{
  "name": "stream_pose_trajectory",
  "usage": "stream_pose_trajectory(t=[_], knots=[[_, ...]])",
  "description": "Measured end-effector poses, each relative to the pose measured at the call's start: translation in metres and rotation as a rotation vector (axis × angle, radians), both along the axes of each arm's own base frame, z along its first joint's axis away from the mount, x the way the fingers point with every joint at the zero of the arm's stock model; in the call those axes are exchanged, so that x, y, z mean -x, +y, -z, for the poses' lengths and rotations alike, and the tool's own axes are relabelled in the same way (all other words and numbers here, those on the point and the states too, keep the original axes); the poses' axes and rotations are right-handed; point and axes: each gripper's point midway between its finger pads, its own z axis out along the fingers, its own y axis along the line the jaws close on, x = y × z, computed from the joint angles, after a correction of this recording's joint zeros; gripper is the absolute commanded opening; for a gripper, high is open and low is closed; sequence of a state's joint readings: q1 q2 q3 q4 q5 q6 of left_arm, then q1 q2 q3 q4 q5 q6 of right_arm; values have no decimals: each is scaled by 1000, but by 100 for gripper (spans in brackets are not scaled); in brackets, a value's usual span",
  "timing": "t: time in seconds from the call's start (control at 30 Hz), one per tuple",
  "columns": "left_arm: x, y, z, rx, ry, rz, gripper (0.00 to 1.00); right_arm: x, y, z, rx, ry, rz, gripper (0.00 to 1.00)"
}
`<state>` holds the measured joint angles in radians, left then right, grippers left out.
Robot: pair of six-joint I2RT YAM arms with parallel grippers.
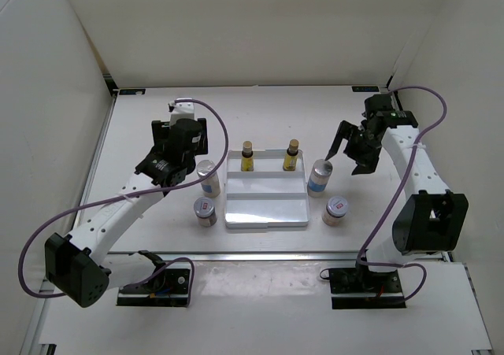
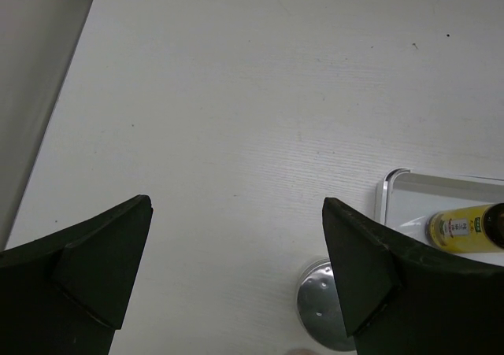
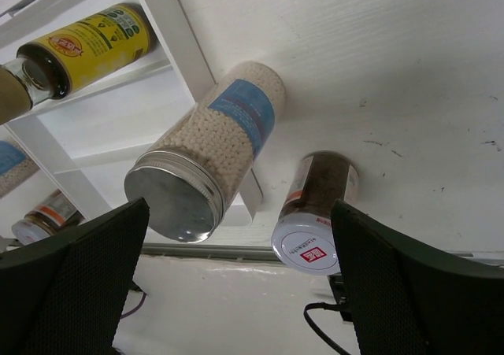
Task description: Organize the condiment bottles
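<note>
Wide apart and empty at the left wrist: black fingers (image 2: 102,268) of left gripper (image 2: 236,205), only bare table (image 2: 236,95) between them. Half hidden behind the finger at the view's right, silver cap of left blue-labelled bottle (image 2: 319,304); just past that fingertip, corner of white stepped tray (image 2: 383,194) with left yellow bottle (image 2: 461,229) on it. At the right wrist, right gripper (image 3: 240,209) equally wide, gripping nothing. Framed between its fingers, nearer the one at the view's left, right blue-labelled bottle (image 3: 213,146), full of pale granules, beside the tray's wall. Close to the other finger, right reddish-labelled jar (image 3: 315,209). Beyond the left-side fingertip, right yellow bottle (image 3: 94,40) on the tray's far step; low beside that finger, left reddish-labelled jar (image 3: 43,213). From above: both yellow ones upright on the far step, the other four upright on the table flanking the tray, each blue-labelled one just near-side of the fingers over it.
</note>
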<state>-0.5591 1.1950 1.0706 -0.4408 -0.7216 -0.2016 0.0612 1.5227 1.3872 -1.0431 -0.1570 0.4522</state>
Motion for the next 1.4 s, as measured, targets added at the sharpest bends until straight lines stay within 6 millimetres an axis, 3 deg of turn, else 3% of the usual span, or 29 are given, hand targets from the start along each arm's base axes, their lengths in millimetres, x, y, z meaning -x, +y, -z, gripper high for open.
stream_pose_trajectory(t=[0.37, 0.63, 1.4], knots=[[0, -2, 1, 27, -4, -7, 100, 4, 2, -6, -19, -44, 0, 100], [2, -1, 6, 22, 4, -7, 100, 8, 4, 3, -26, -27, 0, 100], [2, 0, 5, 15, 4, -6, 100, -2, 9, -1, -47, -89, -51, 100]])
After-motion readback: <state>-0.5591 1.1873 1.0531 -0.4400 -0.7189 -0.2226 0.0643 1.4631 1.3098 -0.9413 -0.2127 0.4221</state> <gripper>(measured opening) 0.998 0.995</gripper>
